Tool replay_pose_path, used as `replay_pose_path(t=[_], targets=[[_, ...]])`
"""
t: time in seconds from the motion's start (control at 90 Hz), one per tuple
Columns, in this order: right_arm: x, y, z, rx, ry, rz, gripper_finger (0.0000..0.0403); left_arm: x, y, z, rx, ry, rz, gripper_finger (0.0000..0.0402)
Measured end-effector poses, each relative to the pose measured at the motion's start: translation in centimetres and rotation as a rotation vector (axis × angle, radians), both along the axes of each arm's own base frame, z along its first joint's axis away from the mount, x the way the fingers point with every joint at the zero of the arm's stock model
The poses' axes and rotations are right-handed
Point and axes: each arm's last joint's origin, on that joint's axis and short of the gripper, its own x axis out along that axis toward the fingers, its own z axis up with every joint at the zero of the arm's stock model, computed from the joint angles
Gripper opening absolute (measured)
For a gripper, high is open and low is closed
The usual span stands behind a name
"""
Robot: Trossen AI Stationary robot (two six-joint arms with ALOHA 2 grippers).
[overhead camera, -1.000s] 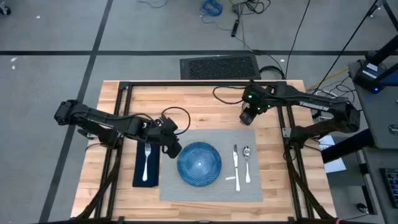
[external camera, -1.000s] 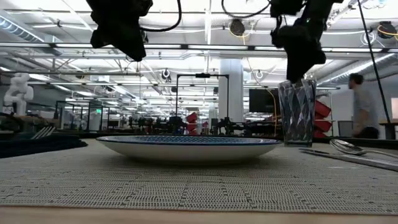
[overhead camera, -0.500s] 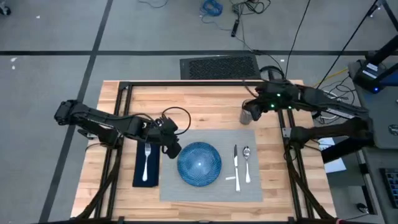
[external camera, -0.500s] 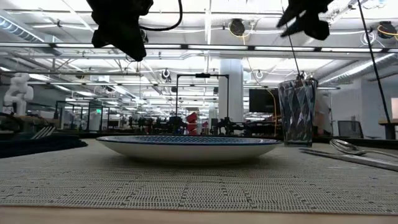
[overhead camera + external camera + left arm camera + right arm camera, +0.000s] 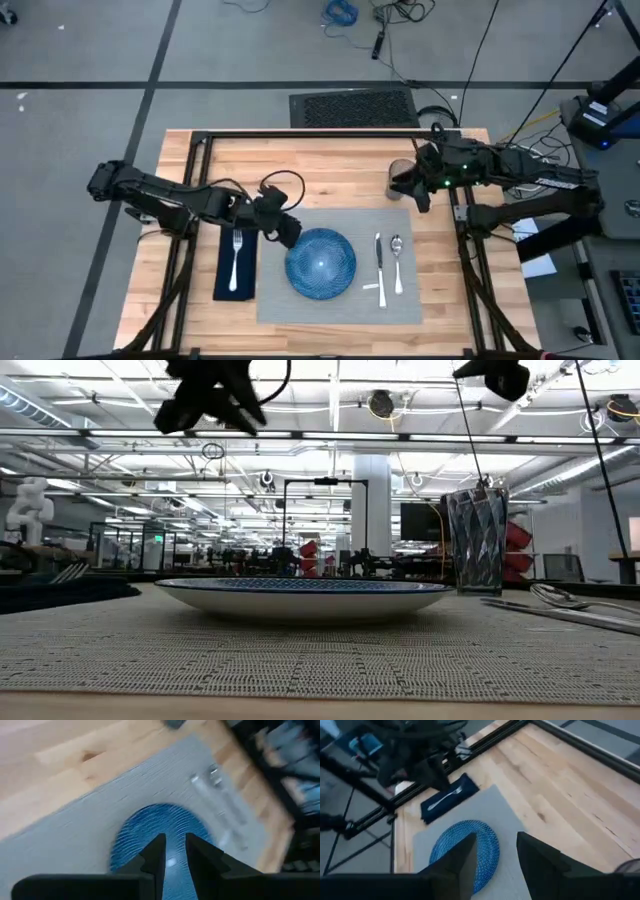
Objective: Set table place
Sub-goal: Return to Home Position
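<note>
The light-grey placemat (image 5: pixel 340 300) lies on the wooden table (image 5: pixel 330 170). On it rest a blue plate (image 5: pixel 320 263), a knife (image 5: pixel 380 262) and a spoon (image 5: pixel 397 260). A fork (image 5: pixel 236 258) lies on a navy napkin (image 5: pixel 222 285) left of the mat. A clear glass (image 5: pixel 399 181) stands upright on the wood beyond the mat's far right corner. My left gripper (image 5: pixel 287 230) hovers over the plate's far left rim, narrowly open and empty (image 5: pixel 175 851). My right gripper (image 5: pixel 417 192) hangs open just right of the glass (image 5: pixel 477 540), above it and clear of it (image 5: pixel 492 852).
Black frame rails (image 5: pixel 320 133) run along the table's far edge and down both sides. Bare wood lies between the far rail and the mat. A dark floor mat (image 5: pixel 352 106) and cables lie on the floor beyond the table.
My right gripper has let go of the glass, risen and drawn back toward the table's right edge; the glass stays upright where it stood. My left gripper has tipped and shifted a little toward the right above the plate's rim.
</note>
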Motion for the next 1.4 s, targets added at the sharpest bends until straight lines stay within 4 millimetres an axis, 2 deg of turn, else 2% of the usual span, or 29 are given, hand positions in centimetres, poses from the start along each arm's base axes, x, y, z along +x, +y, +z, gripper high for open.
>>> replay_pose_path(t=[0.156, 0.378, 0.578, 0.744, 0.911, 1.0, 1.144, 1.333, 1.4], targets=[[0.2, 0.6, 0.4, 0.017, -0.042, 0.026, 0.0128, 0.7, -0.1, 0.8, 0.040, -0.094, -0.050, 0.0060], [0.8, 1.5, 1.7, 0.068, -0.191, 0.059, 0.0128, 0.7, 0.6, 1.2, 0.147, -0.103, -0.117, 0.0060], [0.8, 1.9, 2.1, 0.056, -0.232, 0.082, 0.0128, -1.4, 1.6, 3.5, 0.259, -0.153, -0.177, 0.0060], [0.8, 0.5, 1.6, 0.072, -0.196, -0.165, 0.0128, -4.1, 2.4, 5.8, 0.336, -0.210, -0.208, 0.0060], [0.7, -0.9, 2.1, 0.074, -0.272, -0.378, 0.0128, -6.1, 3.5, 5.6, 0.346, -0.109, -0.166, 0.0060], [0.8, -0.9, 2.5, 0.019, -0.303, -0.349, 0.0128, -6.5, 3.7, 5.3, 0.340, -0.058, -0.159, 0.0060], [0.8, -0.4, 3.3, -0.060, -0.354, -0.178, 0.0128, -6.4, 3.8, 5.6, 0.281, -0.110, -0.097, 0.0060], [-1.4, 0.1, 4.8, -0.110, -0.472, -0.051, 0.0128, -6.7, 3.6, 6.2, 0.392, -0.142, -0.258, 0.0060], [-2.3, 0.2, 5.2, -0.131, -0.499, -0.036, 0.0128, -6.9, 3.4, 6.5, 0.409, -0.217, -0.330, 0.0060]])
